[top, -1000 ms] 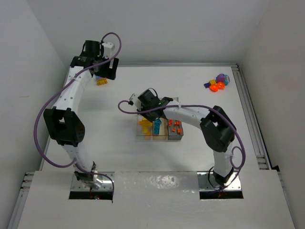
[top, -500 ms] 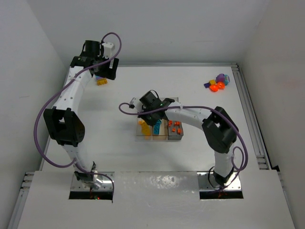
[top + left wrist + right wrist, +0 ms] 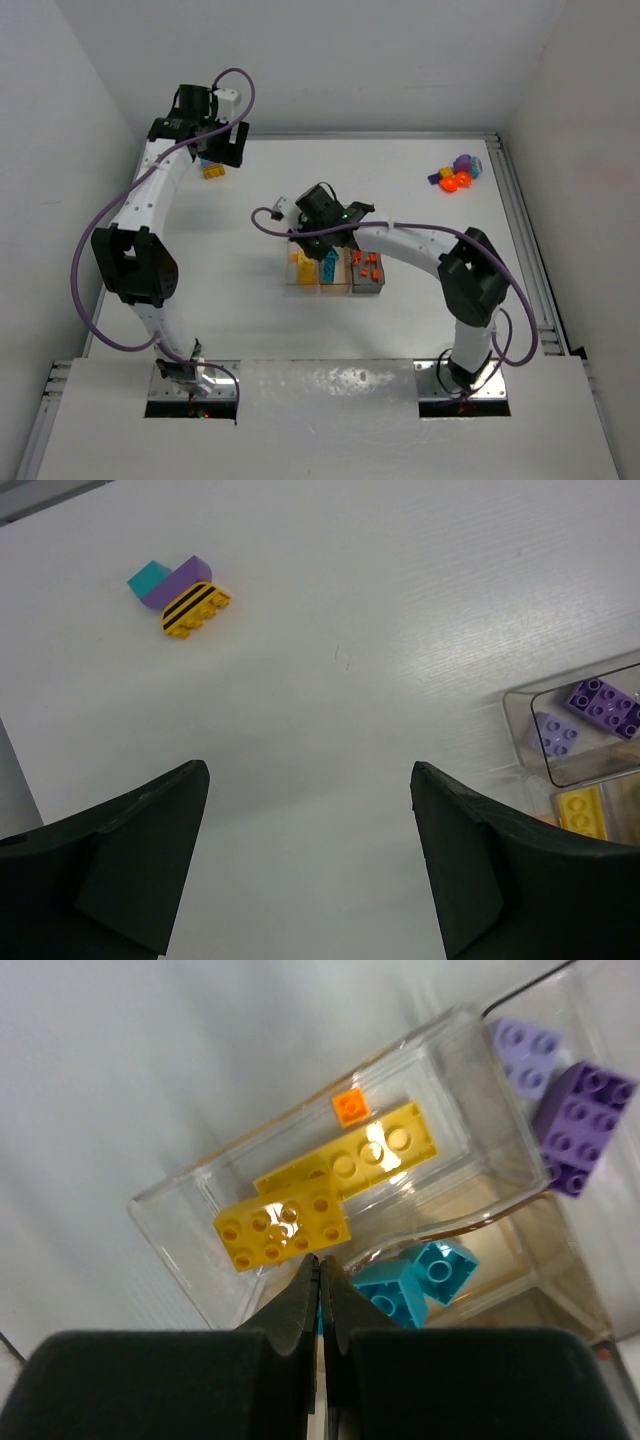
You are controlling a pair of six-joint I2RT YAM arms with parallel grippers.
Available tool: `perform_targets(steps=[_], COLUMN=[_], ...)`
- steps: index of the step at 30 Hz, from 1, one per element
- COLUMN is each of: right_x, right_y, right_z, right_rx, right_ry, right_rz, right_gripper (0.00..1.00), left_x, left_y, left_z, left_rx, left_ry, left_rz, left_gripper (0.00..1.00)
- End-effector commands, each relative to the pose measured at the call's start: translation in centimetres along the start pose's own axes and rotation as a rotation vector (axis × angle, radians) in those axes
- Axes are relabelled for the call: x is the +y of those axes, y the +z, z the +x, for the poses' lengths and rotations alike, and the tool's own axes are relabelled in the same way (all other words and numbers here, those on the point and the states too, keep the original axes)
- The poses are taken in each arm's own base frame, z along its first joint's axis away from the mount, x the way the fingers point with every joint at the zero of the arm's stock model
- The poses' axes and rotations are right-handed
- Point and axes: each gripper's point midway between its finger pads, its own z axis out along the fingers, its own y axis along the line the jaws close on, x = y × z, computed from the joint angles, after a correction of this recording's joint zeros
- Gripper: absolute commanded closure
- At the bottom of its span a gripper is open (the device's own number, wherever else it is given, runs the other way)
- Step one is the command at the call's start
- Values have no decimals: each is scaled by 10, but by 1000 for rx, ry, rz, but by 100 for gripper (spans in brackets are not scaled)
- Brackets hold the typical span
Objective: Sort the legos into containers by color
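The clear tray (image 3: 292,284) sits mid-table. In the right wrist view its wall (image 3: 168,1245) frames yellow bricks (image 3: 283,1229) and a tiny orange piece (image 3: 351,1107) in one narrow section. Teal bricks (image 3: 418,1276) lie in the section beside it and purple bricks (image 3: 578,1125) in the wide section. My right gripper (image 3: 320,1260) is shut and looks empty, just above the divider between the yellow and teal sections. My left gripper (image 3: 308,770) is open and empty above bare table. A small yellow-striped, purple and teal cluster (image 3: 180,590) lies beyond it.
A pile of loose purple, yellow and round orange legos (image 3: 457,173) lies at the back right near the table rail. Orange-red bricks (image 3: 368,266) fill the grey section. The tray corner (image 3: 520,705) shows at the left wrist view's right edge.
My right arm has swung its elbow to the right and its gripper has shifted a little right over the tray. The left arm has not moved.
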Motion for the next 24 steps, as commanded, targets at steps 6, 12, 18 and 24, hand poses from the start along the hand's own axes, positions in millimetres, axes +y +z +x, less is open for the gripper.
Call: perform_targets(steps=[6, 12, 18, 24], right_x=[-54, -142, -192, -242], right_y=[-94, -133, -155, -171], right_z=[-98, -60, -6, 51], right_rx=[-347, -394, -376, -376], right_ry=[211, 469, 671, 872], right_rz=[87, 251, 369, 503], right_gripper=[100, 98, 95, 93], left_x=[11, 18, 30, 53], left_y=[-11, -1, 10, 30], left_z=[-10, -4, 2, 16], left_rx=[-34, -8, 19, 88], left_ry=[4, -18, -45, -90], left_rz=[-53, -71, -93, -115], left_gripper=[19, 19, 19, 19])
